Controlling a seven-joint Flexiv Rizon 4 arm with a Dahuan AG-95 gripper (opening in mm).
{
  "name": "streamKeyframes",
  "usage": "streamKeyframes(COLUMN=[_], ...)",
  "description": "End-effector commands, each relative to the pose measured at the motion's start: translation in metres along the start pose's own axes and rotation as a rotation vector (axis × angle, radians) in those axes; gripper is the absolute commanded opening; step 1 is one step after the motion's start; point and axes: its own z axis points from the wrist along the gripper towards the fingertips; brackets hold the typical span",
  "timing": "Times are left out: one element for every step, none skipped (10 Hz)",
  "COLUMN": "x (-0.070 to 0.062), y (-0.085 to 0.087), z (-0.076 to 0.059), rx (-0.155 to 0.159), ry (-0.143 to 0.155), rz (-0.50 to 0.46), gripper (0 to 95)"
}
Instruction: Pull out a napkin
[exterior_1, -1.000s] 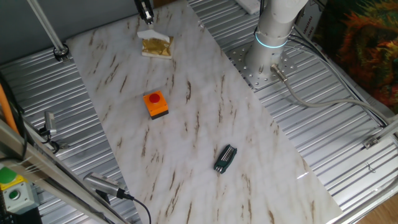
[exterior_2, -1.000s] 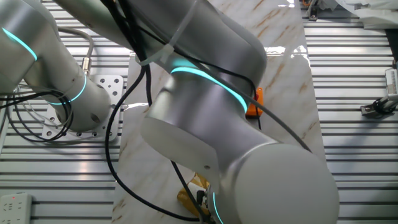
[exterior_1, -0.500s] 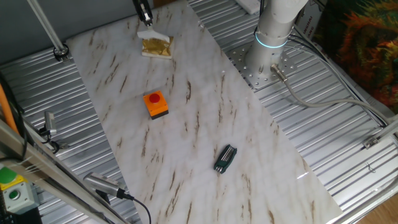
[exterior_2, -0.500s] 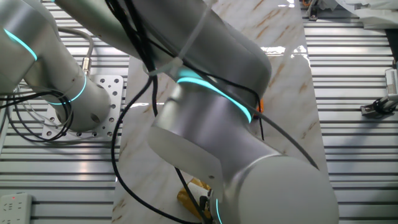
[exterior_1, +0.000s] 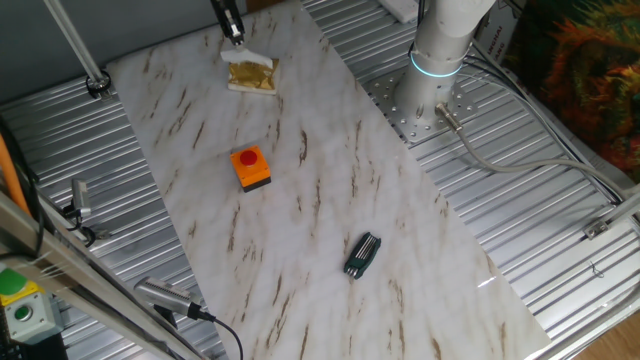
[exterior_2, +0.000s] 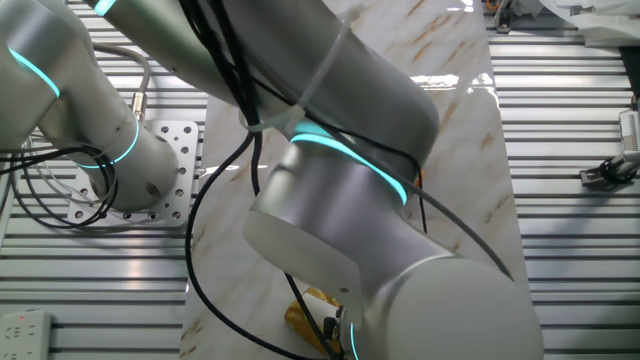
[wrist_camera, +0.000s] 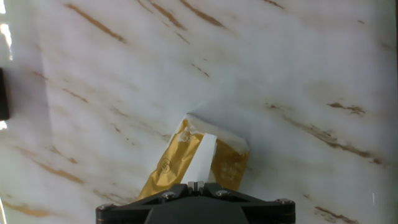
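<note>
Since a second ago my gripper (exterior_1: 231, 27) has come down and drifted a little left at the far end of the marble table (exterior_1: 330, 150), lowering toward the tan-gold pack (exterior_1: 250, 75), which has not budged. From the other fixed view the arm's big joints fill the frame and have swung slightly right, leaving only a sliver of the pack showing at the bottom edge.

Through the hand view, I see the napkin (wrist_camera: 200, 163) as a white strip standing up from the slot in the pack (wrist_camera: 186, 168) toward my fingertips, which are still coming down to its upper end just out of sight below the housing. My read: the sheet sticks partway out but its lower part is still inside the pack, and the pull has not begun.

Further right and nearer the camera, the orange button box (exterior_1: 250, 167) and the dark tool (exterior_1: 362, 254) sit well apart from the action, untouched.
</note>
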Motion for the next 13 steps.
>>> streamKeyframes(x=[0.0, 0.0, 0.0, 0.0, 0.0, 0.0, 0.0, 0.0, -0.001, -0.002, -0.003, -0.004, -0.005], y=[0.001, 0.001, 0.001, 0.001, 0.001, 0.001, 0.001, 0.001, 0.0, -0.001, -0.001, -0.002, -0.003], z=[0.0, 0.0, 0.0, 0.0, 0.0, 0.0, 0.0, 0.0, 0.002, 0.004, 0.006, 0.009, 0.012], rx=[0.004, -0.003, -0.006, -0.01, -0.013, -0.015, -0.015, -0.016, -0.016, -0.017, -0.016, -0.017, -0.016], ry=[0.0, -0.001, -0.001, -0.003, -0.003, -0.003, -0.003, -0.003, -0.004, -0.005, -0.005, -0.005, -0.005], rz=[-0.01, -0.014, -0.026, -0.032, -0.032, -0.031, -0.031, -0.03, -0.032, -0.034, -0.035, -0.035, -0.035], gripper=[19.0, 38.0, 76.0, 76.0, 95.0, 95.0, 95.0, 95.0, 95.0, 95.0, 95.0, 95.0, 95.0])
